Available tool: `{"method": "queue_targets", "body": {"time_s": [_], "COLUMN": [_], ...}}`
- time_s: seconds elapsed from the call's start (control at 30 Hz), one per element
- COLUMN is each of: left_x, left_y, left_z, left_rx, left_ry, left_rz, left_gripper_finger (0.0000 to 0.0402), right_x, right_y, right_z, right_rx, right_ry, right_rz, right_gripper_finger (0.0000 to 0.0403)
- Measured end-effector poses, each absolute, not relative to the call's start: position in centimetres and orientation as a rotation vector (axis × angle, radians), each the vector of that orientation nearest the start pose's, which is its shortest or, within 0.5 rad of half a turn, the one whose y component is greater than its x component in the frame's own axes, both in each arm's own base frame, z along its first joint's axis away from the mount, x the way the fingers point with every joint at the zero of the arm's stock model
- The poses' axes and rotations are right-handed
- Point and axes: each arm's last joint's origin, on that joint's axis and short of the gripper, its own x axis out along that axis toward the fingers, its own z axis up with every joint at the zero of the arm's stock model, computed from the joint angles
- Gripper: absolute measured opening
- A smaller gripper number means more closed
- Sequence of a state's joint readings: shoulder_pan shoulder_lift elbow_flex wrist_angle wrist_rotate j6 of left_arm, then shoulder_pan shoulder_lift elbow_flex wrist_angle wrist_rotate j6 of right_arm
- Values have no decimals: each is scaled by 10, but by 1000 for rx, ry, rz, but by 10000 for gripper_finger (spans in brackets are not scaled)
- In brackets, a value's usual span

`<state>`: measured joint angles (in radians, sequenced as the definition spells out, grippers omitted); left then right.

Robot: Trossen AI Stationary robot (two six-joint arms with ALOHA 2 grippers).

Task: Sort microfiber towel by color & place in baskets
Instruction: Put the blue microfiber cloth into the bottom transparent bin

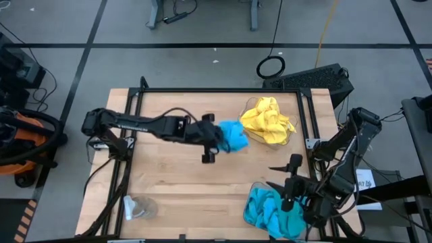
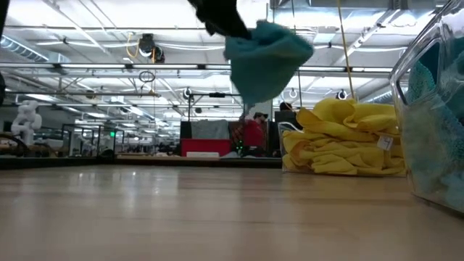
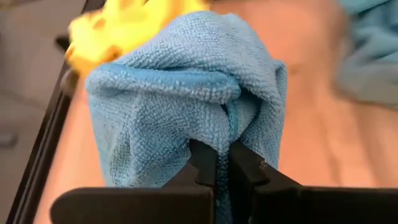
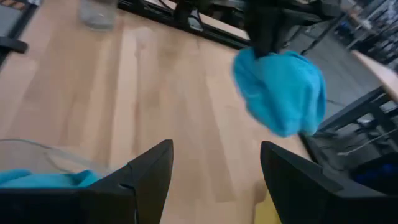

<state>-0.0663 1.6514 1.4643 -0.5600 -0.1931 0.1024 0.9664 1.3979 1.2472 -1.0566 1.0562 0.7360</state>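
High view: left gripper is hanging over mid-table, clamped tight on a turquoise towel, which is dangling clear of the table. Left wrist view is confirming it: both fingers are pinching a fold of the blue cloth.

Right gripper is sitting at the near right, just over the basket of turquoise towels, jaws standing wide and gripping nothing.

Basket with yellow towels is sitting at the far right of the table, just beside the held towel. Low view is showing that yellow pile resting on the wood.

Small clear round object is lying at the near left corner.
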Motion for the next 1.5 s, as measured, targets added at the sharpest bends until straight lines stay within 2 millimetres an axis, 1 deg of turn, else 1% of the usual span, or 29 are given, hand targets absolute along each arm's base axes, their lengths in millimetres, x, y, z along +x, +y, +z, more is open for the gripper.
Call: {"method": "queue_targets", "body": {"time_s": [0.17, 0.27, 0.43, 0.53, 0.63, 0.8, 0.93, 1.07, 1.13, 1.2, 1.33, 1.5], "left_x": [365, 366, 369, 370, 369, 367, 365, 365, 365, 365, 365, 373], "left_y": [-47, -60, -79, -85, -91, -102, -109, -109, -109, -109, -109, -112], "left_z": [320, 323, 326, 328, 330, 332, 332, 332, 332, 331, 332, 323], "left_rx": [222, 218, 210, 200, 192, 181, 185, 183, 183, 183, 184, 175], "left_ry": [667, 623, 547, 512, 489, 467, 466, 467, 468, 469, 468, 464], "left_rz": [1, -93, -196, -244, -287, -372, -389, -390, -390, -389, -389, -423], "left_gripper_finger": [13, 13, 13, 13, 13, 13, 13, 12, 12, 12, 14, 17], "right_x": [177, 185, 203, 215, 227, 242, 250, 254, 255, 256, 256, 263], "right_y": [192, 191, 195, 198, 199, 193, 194, 197, 197, 198, 199, 194], "right_z": [312, 314, 319, 317, 313, 307, 306, 310, 312, 313, 314, 315], "right_rx": [-365, -390, -435, -483, -543, -586, -607, -615, -610, -605, -609, -590], "right_ry": [531, 517, 510, 501, 502, 516, 503, 462, 444, 431, 429, 428], "right_rz": [-304, -297, -210, -177, -180, -210, -209, -196, -200, -202, -190, -154], "right_gripper_finger": [235, 235, 240, 253, 272, 304, 312, 313, 309, 298, 259, 222]}}
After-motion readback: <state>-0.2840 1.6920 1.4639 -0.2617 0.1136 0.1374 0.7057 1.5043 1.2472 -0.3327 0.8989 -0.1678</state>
